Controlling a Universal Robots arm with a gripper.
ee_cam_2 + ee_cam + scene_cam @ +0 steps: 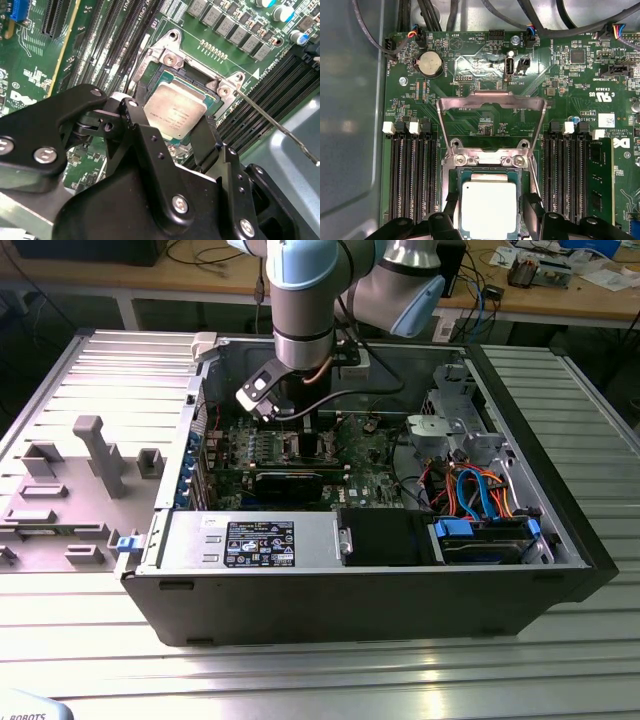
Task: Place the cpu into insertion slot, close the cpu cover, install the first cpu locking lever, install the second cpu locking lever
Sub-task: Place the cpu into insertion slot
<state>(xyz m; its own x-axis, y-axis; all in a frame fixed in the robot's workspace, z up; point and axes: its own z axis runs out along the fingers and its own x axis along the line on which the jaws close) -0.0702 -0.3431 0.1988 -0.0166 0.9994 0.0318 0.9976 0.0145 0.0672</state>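
Slatted worktop [300,680], open case [350,610]: we see the end effector [172,122] spread astride the cpu [172,112] lying in the slot [172,60]; a snag tilting the chip could damage the slot.

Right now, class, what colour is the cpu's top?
Silver-grey metal; the cpu shows best in the first wrist view.

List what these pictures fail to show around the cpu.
1. First wrist view: the picture's edge cuts off part of the cpu, and the gripper covers the sides of the slot.
2. Second wrist view: the gripper hides one cpu corner, and the lever runs out of frame, so its end is unseen.
3. Exterior view: the arm and gripper stand in front of the cpu and slot.
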